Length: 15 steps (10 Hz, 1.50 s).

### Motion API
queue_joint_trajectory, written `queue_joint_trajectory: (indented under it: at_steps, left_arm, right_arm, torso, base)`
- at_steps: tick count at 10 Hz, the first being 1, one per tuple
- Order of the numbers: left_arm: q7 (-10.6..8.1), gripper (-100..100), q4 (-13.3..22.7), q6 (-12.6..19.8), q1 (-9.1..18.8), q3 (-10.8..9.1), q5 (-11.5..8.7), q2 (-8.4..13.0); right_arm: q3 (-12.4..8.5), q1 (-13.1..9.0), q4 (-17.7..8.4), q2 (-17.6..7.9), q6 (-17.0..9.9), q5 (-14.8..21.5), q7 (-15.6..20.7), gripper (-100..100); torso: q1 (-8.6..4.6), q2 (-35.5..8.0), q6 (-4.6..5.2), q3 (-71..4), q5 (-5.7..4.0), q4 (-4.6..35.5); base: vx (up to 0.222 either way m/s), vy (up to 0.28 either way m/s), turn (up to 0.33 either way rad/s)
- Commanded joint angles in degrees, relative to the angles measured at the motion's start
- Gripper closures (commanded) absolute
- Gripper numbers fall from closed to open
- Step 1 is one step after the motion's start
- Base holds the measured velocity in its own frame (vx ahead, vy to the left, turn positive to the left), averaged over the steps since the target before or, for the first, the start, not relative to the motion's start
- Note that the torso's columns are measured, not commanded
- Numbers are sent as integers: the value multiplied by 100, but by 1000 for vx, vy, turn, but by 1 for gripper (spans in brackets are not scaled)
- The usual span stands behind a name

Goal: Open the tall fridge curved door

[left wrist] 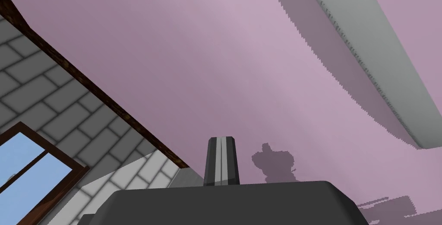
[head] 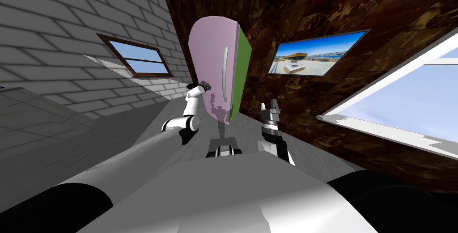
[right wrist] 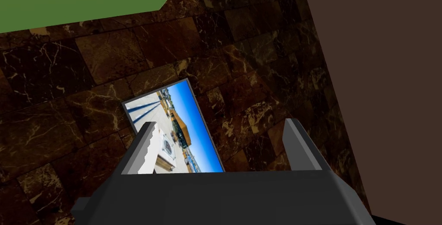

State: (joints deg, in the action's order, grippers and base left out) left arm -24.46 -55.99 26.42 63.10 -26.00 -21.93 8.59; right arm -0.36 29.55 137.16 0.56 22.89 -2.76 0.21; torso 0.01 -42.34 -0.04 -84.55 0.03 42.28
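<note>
The right tool is being held at about 1 o'clock ahead, its fingers being shown apart with nothing between them. The left tool is being held at about 11 o'clock, its fingers being pressed together on nothing, close before the pink curved door. This door is being seen at 12 o'clock, closed against the fridge's green side. Its grey handle is being left untouched, toward 2 o'clock of the left tool. Farther off, at 2 o'clock, a framed picture is being shown on the dark marbled wall.
</note>
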Motion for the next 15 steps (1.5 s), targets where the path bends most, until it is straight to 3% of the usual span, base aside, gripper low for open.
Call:
queue_joint_trajectory:
  at_steps: [1,4,6,7,8,11,15]
  left_arm:
    - [56,100,-132,114,-26,69,-100,-102]
    - [185,100,-193,202,-5,206,-318,-240]
    - [181,100,-232,202,-40,200,-309,-239]
    - [107,-100,-252,231,9,142,-351,-230]
    - [88,-100,-255,235,20,128,-361,-229]
    - [-41,-100,-261,260,82,32,-427,-225]
    - [-197,-100,-245,281,138,-81,-502,-230]
  right_arm:
    - [0,0,0,0,0,0,0,0]
    - [1,0,0,1,0,0,0,0]
    - [1,0,0,1,0,0,0,0]
    - [2,1,0,2,0,0,0,0]
    - [4,2,1,4,0,0,0,0]
    - [4,3,2,4,1,0,0,0]
    - [4,3,1,4,1,0,0,0]
  torso:
    - [1,-3,3,4,-3,4]
    - [-16,6,3,-3,-5,0]
    - [-1,6,2,-3,-2,0]
    - [-49,24,5,-13,-15,-5]
    - [-92,52,11,-31,-30,-13]
    - [-2,22,4,-13,-3,-5]
    - [1,-3,4,4,-3,4]
  base:
    - [-117,299,-45]
    - [-124,310,-68]
    - [-96,217,-28]
    - [56,-52,-54]
    - [120,-118,-43]
    - [150,-134,-51]
    - [142,-135,-52]
